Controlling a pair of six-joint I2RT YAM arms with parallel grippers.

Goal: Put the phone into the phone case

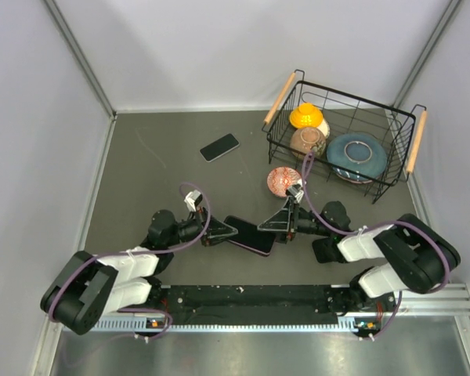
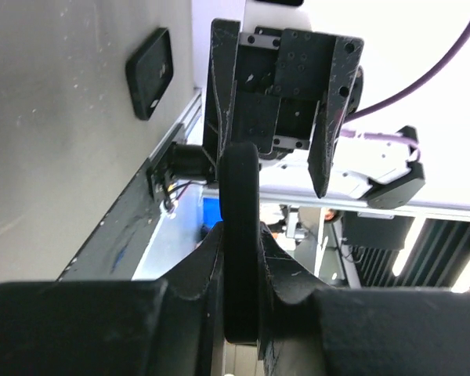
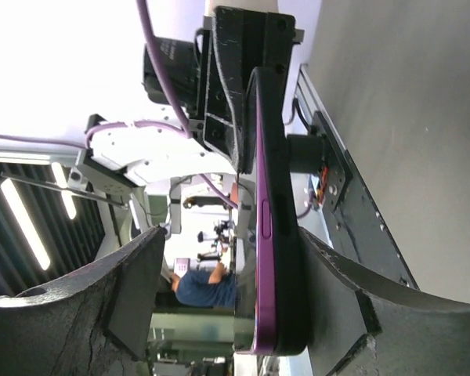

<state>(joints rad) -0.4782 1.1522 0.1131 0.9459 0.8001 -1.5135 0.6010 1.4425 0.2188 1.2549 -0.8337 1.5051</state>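
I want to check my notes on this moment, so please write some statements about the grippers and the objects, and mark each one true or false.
1. The left gripper is clamped on the phone. True.
2. The right gripper is shut tight on the phone. False: its jaws stand apart, with the phone beside one finger.
3. The phone shows a purple edge in the right wrist view. True.
4. The red patterned bowl sits inside the wire basket. False: it stands on the table, outside the basket.
5. A black flat device lies on the table, apart from both arms. True.
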